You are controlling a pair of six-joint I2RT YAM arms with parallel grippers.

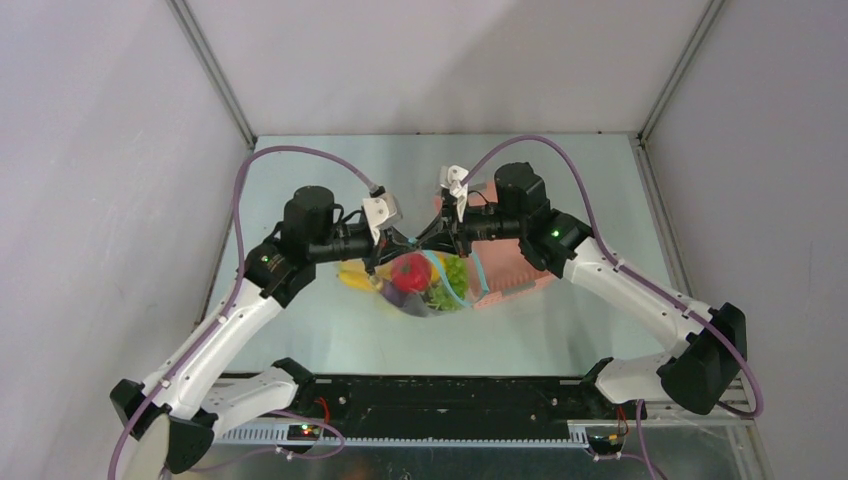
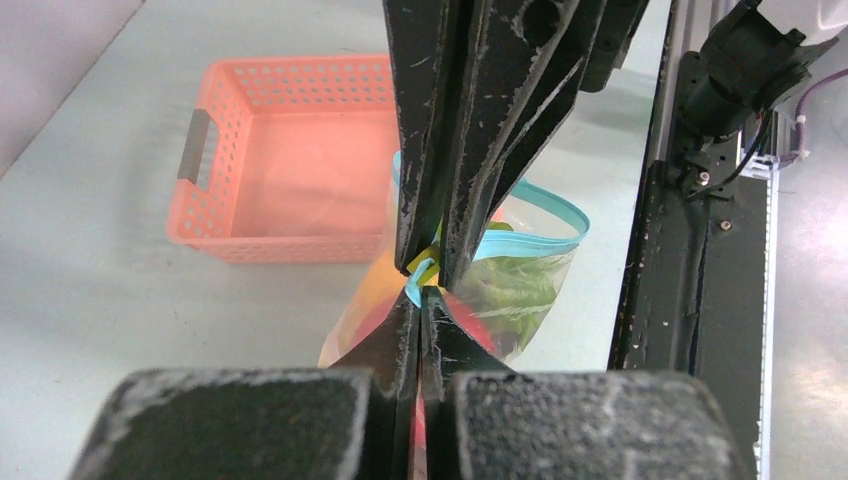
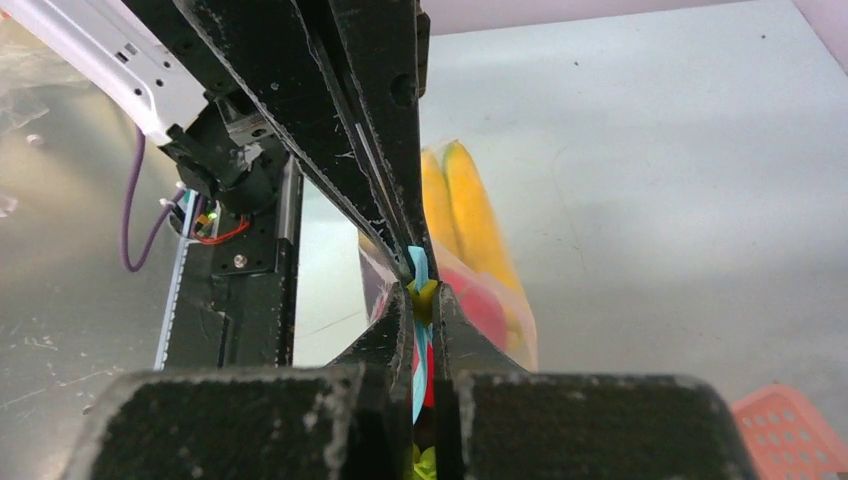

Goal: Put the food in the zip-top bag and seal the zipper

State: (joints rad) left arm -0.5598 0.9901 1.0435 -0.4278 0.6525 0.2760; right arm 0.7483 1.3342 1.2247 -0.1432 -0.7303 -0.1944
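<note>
Two arms meet above the middle of the table (image 1: 330, 340), holding the task's load off its surface between them. The pink basket (image 2: 280, 245) stands just beside that load, toward the table's right edge, and its floor shows bare in the left wrist view. The zip-top bag (image 1: 430, 285) hangs from the two grips over the table's centre. The food is seen through its clear wall: a red fruit (image 1: 408, 272), a yellow banana (image 3: 470, 210) and green leaves (image 2: 510, 285). The zipper (image 2: 545, 205) runs along the bag's mouth. Beside the grips its two blue halves bow apart into a loop, so the mouth is judged not yet sealed there. The left gripper (image 2: 420, 300) and the right gripper (image 3: 425, 298) face each other tip to tip, and the left jaws are closed on the blue strip and the right jaws on its yellow slider, at nearly the same spot. The step in hand appears to be sealing, with loading apparently done. The next move likely calls for one grip to anchor the strip while the other draws the slider along the gaping stretch, keeping the floppy bag taut.
</note>
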